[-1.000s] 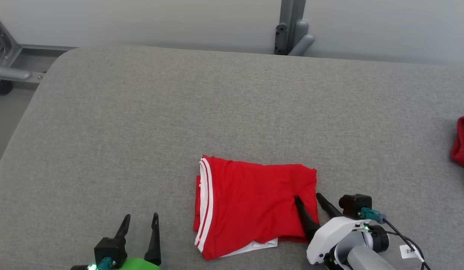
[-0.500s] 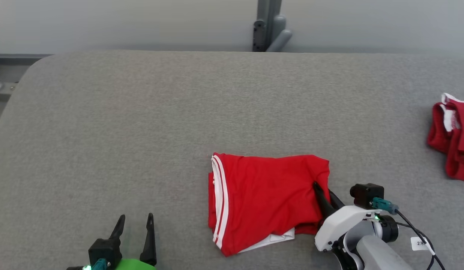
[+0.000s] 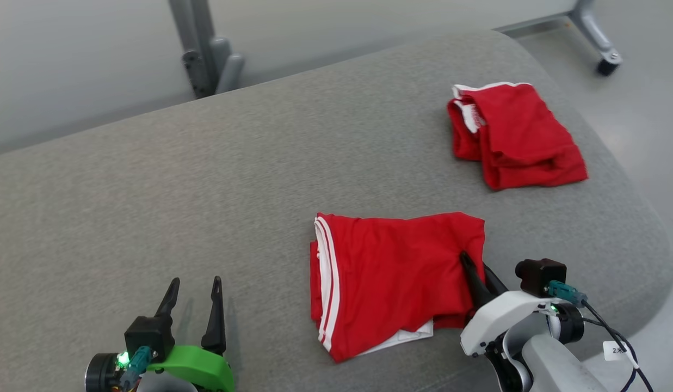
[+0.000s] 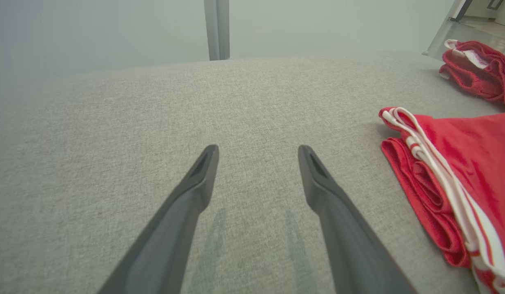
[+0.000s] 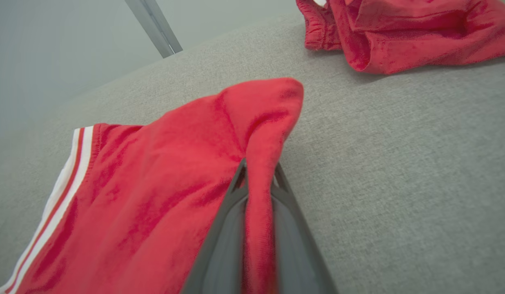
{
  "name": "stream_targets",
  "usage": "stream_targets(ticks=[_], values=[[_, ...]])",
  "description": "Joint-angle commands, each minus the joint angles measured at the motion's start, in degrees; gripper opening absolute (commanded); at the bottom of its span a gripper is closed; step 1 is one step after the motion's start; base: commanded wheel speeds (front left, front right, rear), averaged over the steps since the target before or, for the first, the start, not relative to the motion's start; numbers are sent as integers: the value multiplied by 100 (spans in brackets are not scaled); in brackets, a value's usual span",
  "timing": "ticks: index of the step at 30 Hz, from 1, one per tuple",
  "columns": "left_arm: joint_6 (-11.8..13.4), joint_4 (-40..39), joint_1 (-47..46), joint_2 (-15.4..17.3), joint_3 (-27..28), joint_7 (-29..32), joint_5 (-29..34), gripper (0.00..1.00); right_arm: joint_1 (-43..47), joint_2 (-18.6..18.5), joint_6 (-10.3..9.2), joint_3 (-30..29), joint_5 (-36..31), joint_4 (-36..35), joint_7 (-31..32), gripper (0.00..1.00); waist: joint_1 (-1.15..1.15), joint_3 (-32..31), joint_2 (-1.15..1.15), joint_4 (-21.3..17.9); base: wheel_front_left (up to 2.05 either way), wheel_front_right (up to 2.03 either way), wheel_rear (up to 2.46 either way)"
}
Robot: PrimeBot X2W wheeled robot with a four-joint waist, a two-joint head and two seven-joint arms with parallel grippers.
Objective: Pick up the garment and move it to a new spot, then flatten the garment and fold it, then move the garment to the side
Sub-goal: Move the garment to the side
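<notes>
A folded red garment [image 3: 390, 277] with white stripes along its left edge lies on the grey padded table [image 3: 205, 190]. It also shows at the right of the left wrist view as the garment [image 4: 460, 163]. My right gripper [image 3: 477, 267] is shut on the garment's right edge, and the wrist view shows a fold of red cloth [image 5: 258, 196] pinched between the two fingers. My left gripper [image 3: 195, 286] stands open over bare table at the lower left, a good way from the garment, nothing between its fingers [image 4: 203, 171].
A second red garment [image 3: 513, 133] lies folded near the table's far right corner, also seen as the second garment [image 5: 399, 32]. The table's rounded right edge [image 3: 652, 228] drops to the floor. A grey metal post [image 3: 205, 49] rises behind the table.
The head camera has swung right, bringing the second garment and the table's right edge into view. The right gripper closed on the garment's right edge; the left gripper stayed open.
</notes>
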Motion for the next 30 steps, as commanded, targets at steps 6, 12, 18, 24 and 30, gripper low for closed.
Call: stream_targets(ticks=[6,12,18,24,30], values=[[-28,113,-287,30,-33,2,131,100,-163,-57,-9,166,144,-269,-13,0,0,423,0,-1073,0,0,0],[-53,185,-462,30,-44,2,244,100,-754,-210,-7,461,69,-420,-14,0,0,700,0,-647,0,0,0],[-88,240,-583,30,-5,2,364,100,-1971,-454,-8,403,-129,-349,-14,0,0,1017,0,-136,0,0,0],[-118,244,-645,30,-37,1,361,100,-2880,-1233,-8,-78,-439,186,-15,0,0,1167,0,312,0,0,0],[-103,236,-726,29,-97,1,426,100,-3331,-2029,-8,-770,-1039,1339,145,56,0,1294,0,733,0,0,0]])
